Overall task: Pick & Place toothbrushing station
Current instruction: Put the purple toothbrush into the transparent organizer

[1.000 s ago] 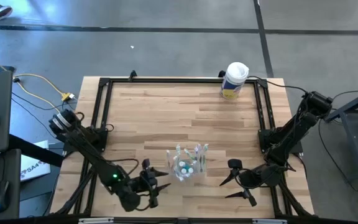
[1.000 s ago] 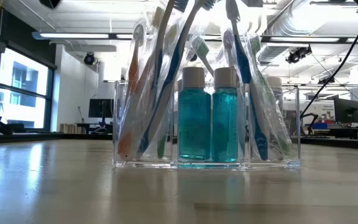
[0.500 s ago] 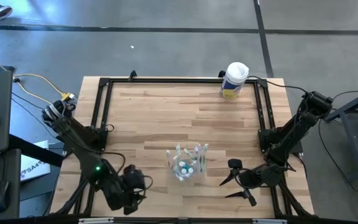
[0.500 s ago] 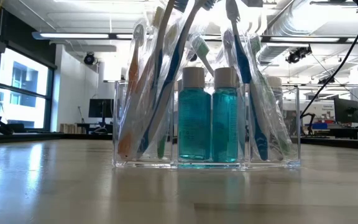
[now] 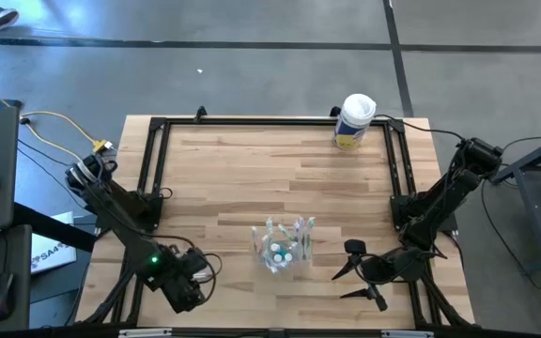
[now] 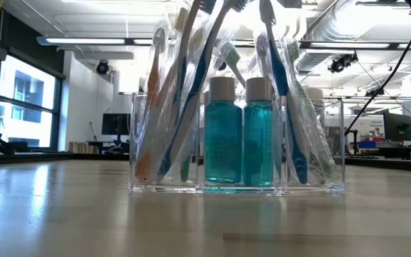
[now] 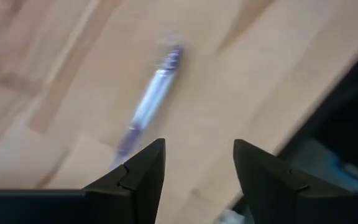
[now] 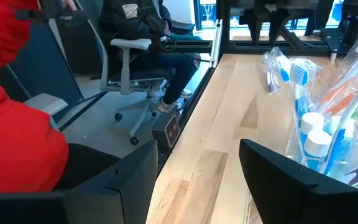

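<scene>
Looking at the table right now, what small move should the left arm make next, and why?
Probably lower the left pincer toward the wrapped item on the table below: it stands open and empty near the table's front-left edge, pointing nearly straight down, while the right pincer waits, also open, beside the toothbrushing station.

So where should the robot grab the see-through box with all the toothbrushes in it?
Probably by the toothbrushing station's flat clear side walls, low down, coming level from the right gripper's side. Brushes fan out of the top, so a grab from above would likely hit them.
</scene>
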